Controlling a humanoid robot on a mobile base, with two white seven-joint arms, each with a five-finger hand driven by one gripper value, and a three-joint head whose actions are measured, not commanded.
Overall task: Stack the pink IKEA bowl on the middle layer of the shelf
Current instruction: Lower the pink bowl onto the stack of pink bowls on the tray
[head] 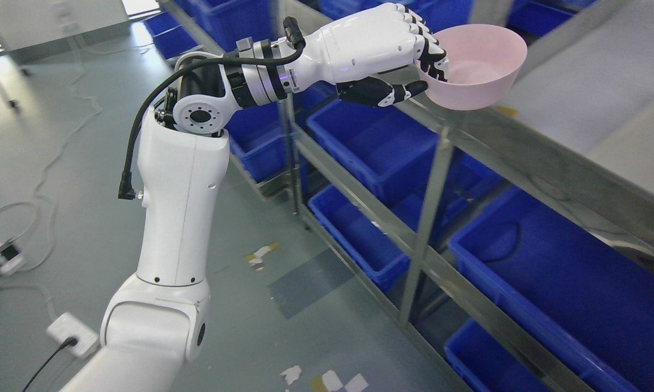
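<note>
My left hand (422,71) reaches up and to the right, its arm rising from the lower left. Its fingers are curled over the near rim of a pink bowl (482,73) and the thumb presses from below, so the hand is shut on it. The bowl is upright and tilted slightly, held just above the front edge of a metal shelf layer (550,163). The bowl's inside looks empty. My right hand is out of sight.
The metal rack runs from upper left to lower right, with a vertical post (430,201) below the bowl. Blue plastic bins (381,147) (566,283) fill the lower layers. Cables, a power strip (71,335) and paper scraps lie on the grey floor.
</note>
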